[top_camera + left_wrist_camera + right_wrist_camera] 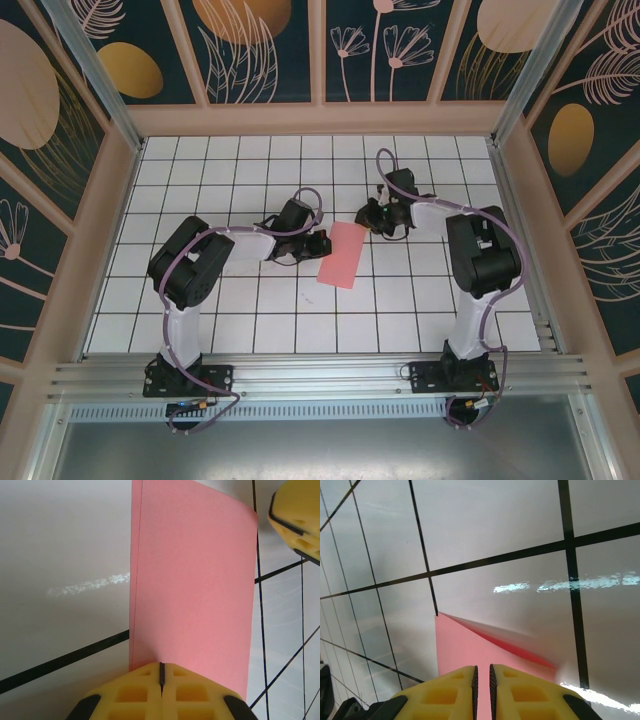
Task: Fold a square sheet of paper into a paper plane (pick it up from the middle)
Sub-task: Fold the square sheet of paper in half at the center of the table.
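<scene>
Left jaws are clenched on one edge of the sheet of paper (342,256), and right jaws are partly open at its opposite side, not gripping it. I see it salmon-pink, folded into a rectangle, its layers gaping slightly. It sits mid-table (250,320) on white grid tiles, between both arms.

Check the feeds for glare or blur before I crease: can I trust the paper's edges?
Left wrist: sheet sharp, one glare streak on the bare tile beside it. Right wrist: glare bands on the tiles at right, dark shadow under the sheet's lifted flap, edges readable. Top external: even light, no glare on the sheet.
</scene>
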`<state>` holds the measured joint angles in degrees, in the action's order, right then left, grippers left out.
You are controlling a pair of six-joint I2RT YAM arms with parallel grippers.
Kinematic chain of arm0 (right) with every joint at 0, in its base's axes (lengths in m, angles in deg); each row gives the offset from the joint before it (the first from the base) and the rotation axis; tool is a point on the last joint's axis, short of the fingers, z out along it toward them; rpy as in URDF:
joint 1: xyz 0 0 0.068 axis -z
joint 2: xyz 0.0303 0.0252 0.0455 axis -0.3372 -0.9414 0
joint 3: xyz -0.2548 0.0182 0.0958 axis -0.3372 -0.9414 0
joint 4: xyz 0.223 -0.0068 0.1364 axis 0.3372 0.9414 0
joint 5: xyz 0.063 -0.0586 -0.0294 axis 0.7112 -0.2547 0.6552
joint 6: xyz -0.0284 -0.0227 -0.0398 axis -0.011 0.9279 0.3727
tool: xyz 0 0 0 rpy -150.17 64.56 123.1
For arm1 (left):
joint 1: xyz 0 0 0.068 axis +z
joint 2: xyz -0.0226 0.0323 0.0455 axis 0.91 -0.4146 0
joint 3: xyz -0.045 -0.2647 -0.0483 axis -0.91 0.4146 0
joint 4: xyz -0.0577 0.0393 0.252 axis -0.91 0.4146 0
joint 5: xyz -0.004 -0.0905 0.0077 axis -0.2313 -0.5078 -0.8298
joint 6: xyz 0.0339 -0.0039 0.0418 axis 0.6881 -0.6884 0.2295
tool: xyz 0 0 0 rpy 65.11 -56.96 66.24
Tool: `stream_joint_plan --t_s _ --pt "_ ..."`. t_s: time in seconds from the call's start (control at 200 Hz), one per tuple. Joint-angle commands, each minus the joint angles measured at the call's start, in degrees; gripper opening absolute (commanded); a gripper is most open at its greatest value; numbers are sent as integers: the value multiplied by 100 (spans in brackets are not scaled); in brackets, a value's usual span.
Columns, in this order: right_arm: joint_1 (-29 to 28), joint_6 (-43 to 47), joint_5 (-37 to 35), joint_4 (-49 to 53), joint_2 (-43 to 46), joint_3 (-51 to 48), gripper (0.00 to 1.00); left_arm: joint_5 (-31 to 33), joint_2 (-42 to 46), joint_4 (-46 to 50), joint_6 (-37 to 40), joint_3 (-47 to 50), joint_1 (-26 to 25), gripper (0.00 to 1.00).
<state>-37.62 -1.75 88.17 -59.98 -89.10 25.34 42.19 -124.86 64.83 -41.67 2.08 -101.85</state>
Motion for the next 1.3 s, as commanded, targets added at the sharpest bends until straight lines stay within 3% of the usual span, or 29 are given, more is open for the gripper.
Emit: stream_joint_plan --t_s 0.0,0.24,0.59,0.991,1.296 --pt "-28 -19 -219 163 -290 142 17 218 -106 691 10 248 -28 7" --pt "-38 24 -377 412 -484 268 17 193 -94 691 14 273 -27 7" --pt "-205 -118 178 -35 594 -440 18 235 -57 647 -20 321 -23 7" --pt "-423 -218 -117 -165 139 -806 18 191 -73 656 -5 300 -30 7" --pt "-702 -384 257 -415 1060 -1247 19 204 -47 665 -7 292 -27 7"
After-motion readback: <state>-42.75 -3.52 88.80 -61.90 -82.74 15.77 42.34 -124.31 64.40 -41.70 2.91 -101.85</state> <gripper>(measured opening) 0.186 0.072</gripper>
